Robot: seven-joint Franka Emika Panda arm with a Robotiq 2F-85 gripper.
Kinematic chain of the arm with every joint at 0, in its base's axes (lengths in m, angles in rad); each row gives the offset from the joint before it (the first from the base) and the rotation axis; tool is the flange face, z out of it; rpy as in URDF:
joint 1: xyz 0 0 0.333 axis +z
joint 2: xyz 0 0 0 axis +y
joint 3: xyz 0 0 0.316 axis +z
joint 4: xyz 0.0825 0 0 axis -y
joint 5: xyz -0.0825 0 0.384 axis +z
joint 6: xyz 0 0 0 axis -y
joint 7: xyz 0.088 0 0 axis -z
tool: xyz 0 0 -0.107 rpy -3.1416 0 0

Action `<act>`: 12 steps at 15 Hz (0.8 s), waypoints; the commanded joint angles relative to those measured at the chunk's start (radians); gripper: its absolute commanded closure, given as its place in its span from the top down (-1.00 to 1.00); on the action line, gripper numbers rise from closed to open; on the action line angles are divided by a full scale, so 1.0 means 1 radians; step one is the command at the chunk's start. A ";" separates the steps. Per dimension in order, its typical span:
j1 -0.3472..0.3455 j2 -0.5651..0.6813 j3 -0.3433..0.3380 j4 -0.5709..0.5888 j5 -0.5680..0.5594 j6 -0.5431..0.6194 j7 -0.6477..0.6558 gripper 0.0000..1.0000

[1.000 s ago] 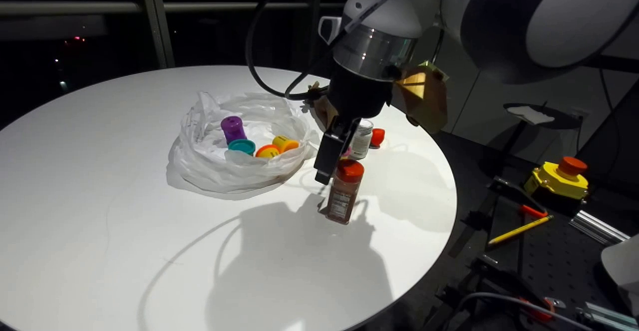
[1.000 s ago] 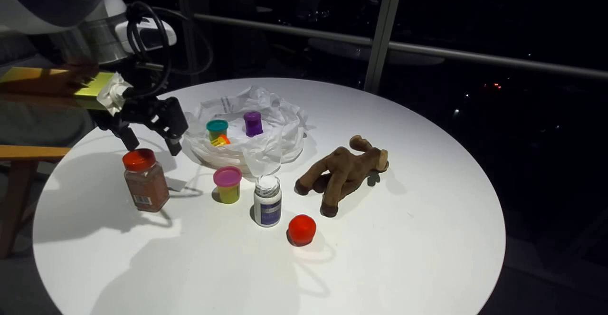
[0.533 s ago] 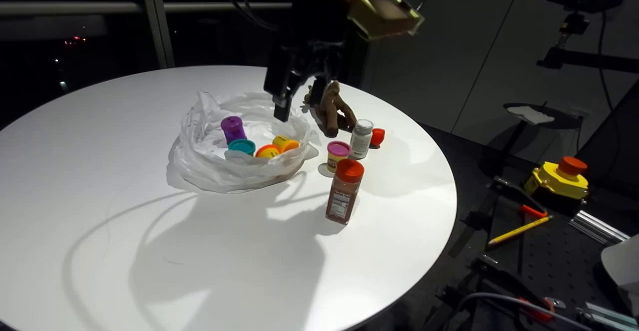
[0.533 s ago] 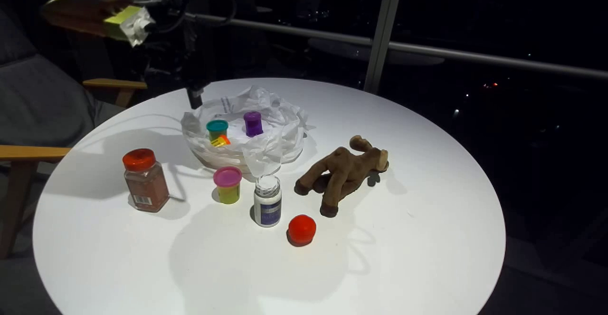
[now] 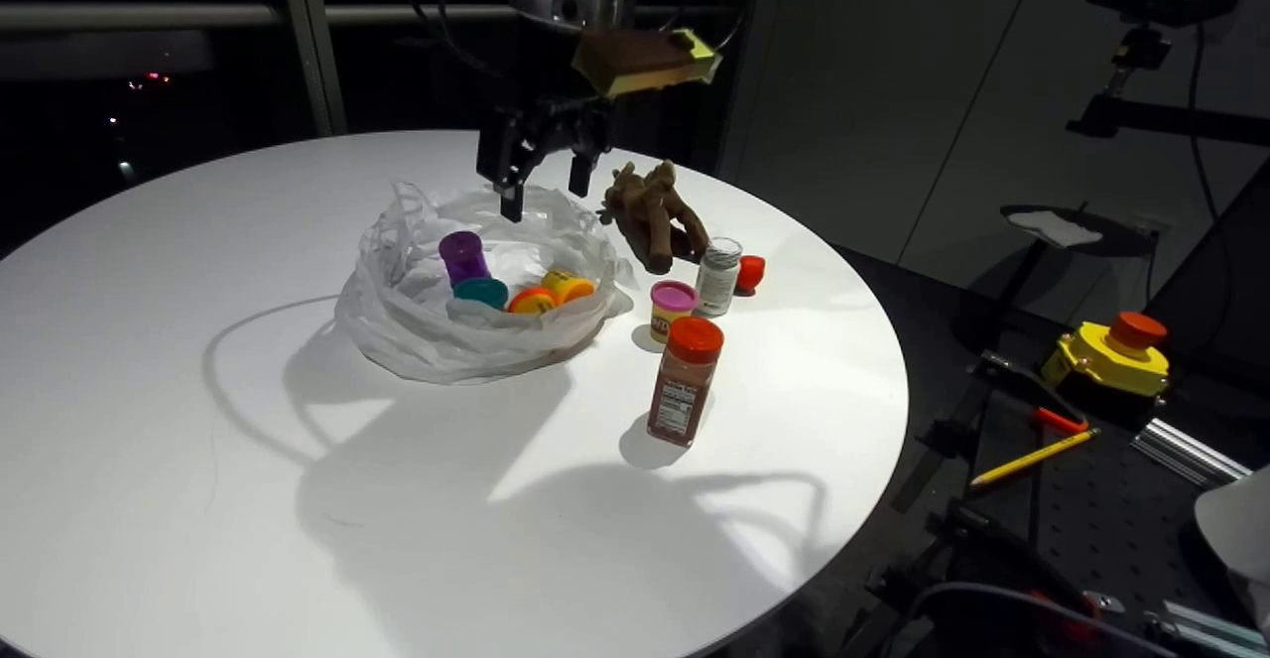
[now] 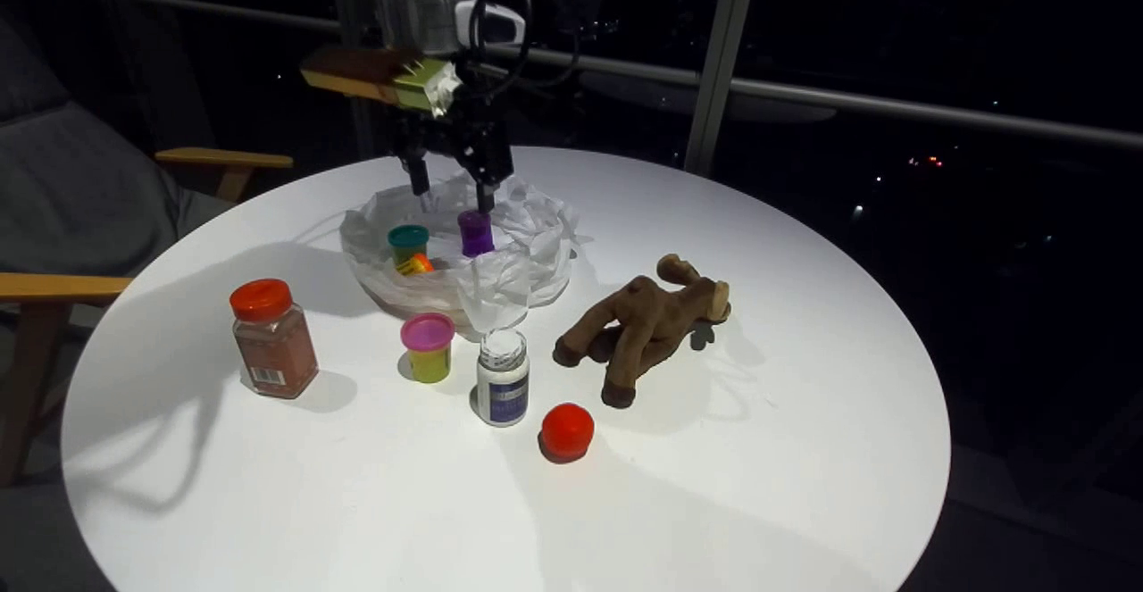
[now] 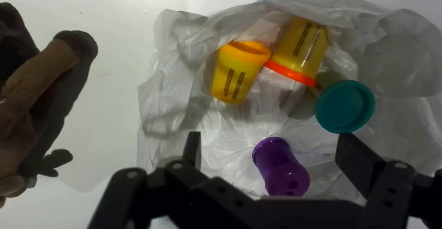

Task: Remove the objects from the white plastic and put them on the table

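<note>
The white plastic bag (image 5: 466, 345) lies open on the table and shows in both exterior views (image 6: 527, 284). Inside it are a purple container (image 7: 281, 168), a tub with a teal lid (image 7: 345, 106), a yellow tub with an orange rim (image 7: 234, 78) and a yellow tub with a red-orange rim (image 7: 304, 47). My gripper (image 7: 269, 141) is open and empty above the bag, as both exterior views show (image 5: 546, 199) (image 6: 453, 196). In the wrist view the purple container appears between the fingers, below them. The right finger overlaps the teal lid's lower edge in that view.
On the table outside the bag stand a red-lidded jar (image 6: 275, 346), a pink-lidded tub (image 6: 429, 351) and a white bottle (image 6: 503, 391). A red ball-like object (image 6: 568, 431) and a brown plush animal (image 6: 647, 324) lie near them, beside the bag.
My gripper has risen away from the red-lidded jar and moved across to above the bag. It stays open. The jar and the other objects stand where they were.
</note>
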 commanded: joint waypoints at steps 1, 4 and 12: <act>-0.008 0.120 0.000 0.126 0.009 0.023 -0.051 1.00; -0.009 0.162 0.006 0.172 0.014 0.076 -0.077 1.00; -0.004 0.275 0.007 0.300 0.021 0.101 -0.106 1.00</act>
